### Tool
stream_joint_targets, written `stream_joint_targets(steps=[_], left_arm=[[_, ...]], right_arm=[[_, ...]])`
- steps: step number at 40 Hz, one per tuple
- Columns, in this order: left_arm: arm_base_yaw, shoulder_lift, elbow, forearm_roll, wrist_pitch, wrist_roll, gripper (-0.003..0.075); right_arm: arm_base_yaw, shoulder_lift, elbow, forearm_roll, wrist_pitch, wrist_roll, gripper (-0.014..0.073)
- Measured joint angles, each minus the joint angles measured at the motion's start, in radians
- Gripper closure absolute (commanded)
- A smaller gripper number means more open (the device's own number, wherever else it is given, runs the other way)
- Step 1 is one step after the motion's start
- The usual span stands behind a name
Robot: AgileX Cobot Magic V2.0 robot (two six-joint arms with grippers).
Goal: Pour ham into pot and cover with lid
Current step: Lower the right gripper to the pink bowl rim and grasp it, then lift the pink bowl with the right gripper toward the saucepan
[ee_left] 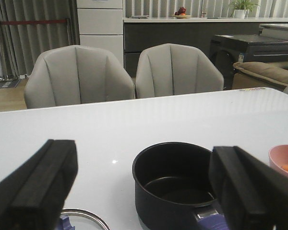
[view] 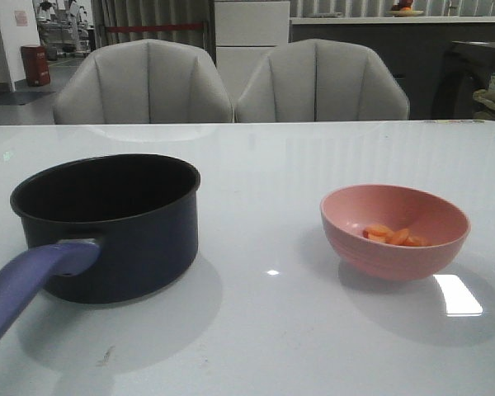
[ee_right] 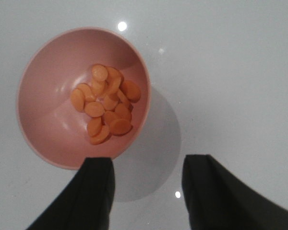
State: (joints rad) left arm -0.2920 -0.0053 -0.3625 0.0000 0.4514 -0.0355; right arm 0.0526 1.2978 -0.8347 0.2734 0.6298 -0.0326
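Pot: you see the pot (view: 107, 223) upright on the white surface (view: 264, 330), mouth up and black inside bare. In the left wrist view it sits just ahead of your left gripper (ee_left: 144, 191), framed between the two fingers.

Pot handle: the purple-blue handle (view: 33, 276) is the pot's long axis. It lies level with the surface and points back toward you and your left gripper, away from the chairs (view: 144, 82).

Lid: only an arc of the lid's (ee_left: 86, 218) metal rim and glass shows, flat on the surface right under your left gripper, on the near side of the pot. Its knob is mostly hidden, so you cannot tell its orientation.

Ham: the ham (ee_right: 104, 103) lies as a loose heap of orange slices in the bottom of the pink bowl (ee_right: 48, 129). No shared direction among the slices.

Pink bowl: it stands upright, well apart from the pot. Your right gripper (ee_right: 146, 191) looks straight down on it; the bowl's near rim sits just under one finger (ee_right: 93, 191), the other finger hangs over bare surface beside the bowl.

Left gripper: fingers wide apart, holding nothing.

Right gripper: fingers apart, holding nothing; you cannot tell whether a finger touches the rim.
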Motion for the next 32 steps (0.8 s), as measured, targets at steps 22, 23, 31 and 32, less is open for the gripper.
stream_joint_targets(steps=[22,23,31,32], left_arm=[[0.0,0.0,0.0,0.0,0.0,0.0,0.0113],[0.0,0.0,0.0,0.0,0.002,0.0,0.0113],[0.0,0.0,0.0,0.0,0.002,0.0,0.0113],[0.0,0.0,0.0,0.0,0.002,0.0,0.0113]], right_arm=[[0.02,0.452,-0.251,0.001,0.01,-0.062,0.02],[0.02,0.469,-0.26,0.001,0.01,-0.062,0.0233],[0.02,0.544,-0.301,0.002,0.019,-0.062,0.0461],[0.02,0.545,-0.301,0.002,0.019,-0.062,0.0454]])
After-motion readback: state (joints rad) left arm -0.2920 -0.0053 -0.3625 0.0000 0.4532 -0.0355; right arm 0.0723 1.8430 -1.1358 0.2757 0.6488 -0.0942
